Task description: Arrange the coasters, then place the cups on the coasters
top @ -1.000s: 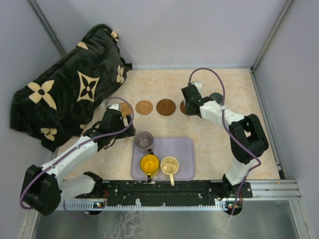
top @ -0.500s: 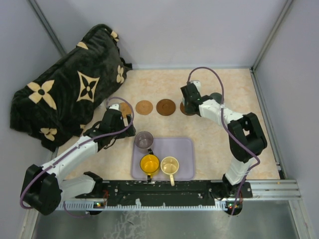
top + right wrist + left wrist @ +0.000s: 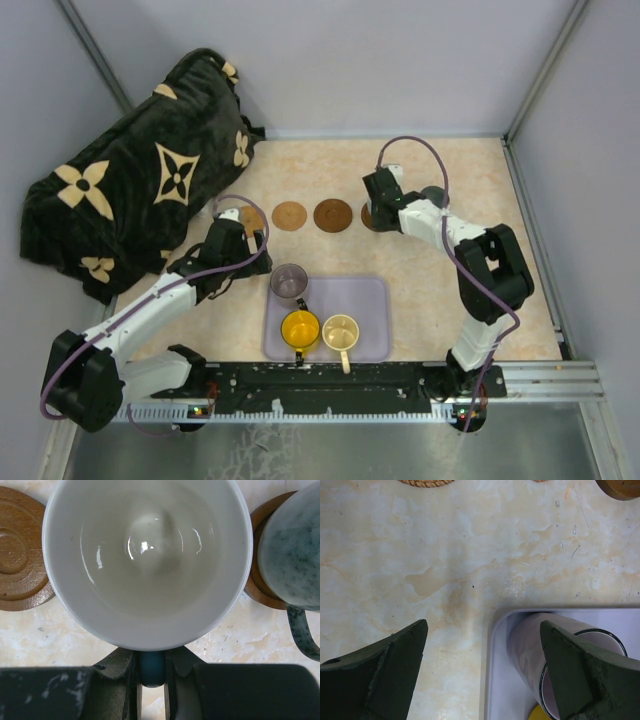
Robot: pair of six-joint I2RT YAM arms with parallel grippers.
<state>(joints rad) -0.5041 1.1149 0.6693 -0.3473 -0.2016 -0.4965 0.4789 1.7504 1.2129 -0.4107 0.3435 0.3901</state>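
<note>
Change: hardly a stir since a second ago. The right gripper [image 3: 383,200] has dipped a touch, and the left arm has not budged.
Cup in hand: the white glazed cup [image 3: 145,560], round and deep, hangs mouth-up in the coaster row. A dark brown wooden disc coaster [image 3: 20,570] lies on one side. On the other, a speckled grey-green mug [image 3: 295,545] already sits on its own brown coaster [image 3: 256,582].
Under it: hidden by the bowl, so I cannot tell whether it has touched down on a coaster.
Right fingers: clamped tight on the cup's pale-blue handle [image 3: 151,666].
Handling: I'd call it stiff, fairly light, slick with glaze and quick to chip. The handle is the one sound hold, but the bowl can swing about it. Lower it gently and keep clear of the grey-green mug just beside it.
Left fingers: the left gripper [image 3: 483,626] is spread wide and holds nothing. It hovers at the corner of the lavender rectangular tray [image 3: 490,680], near the smoky purple cup [image 3: 560,650].
Waiting: that purple cup, the yellow-orange cup [image 3: 299,327] and the cream cup [image 3: 340,330] stand in the tray. A lighter brown coaster [image 3: 289,215] lies bare.
Around: marbled beige table [image 3: 450,290], with a dark floral blanket [image 3: 140,190] heaped at the far left.
</note>
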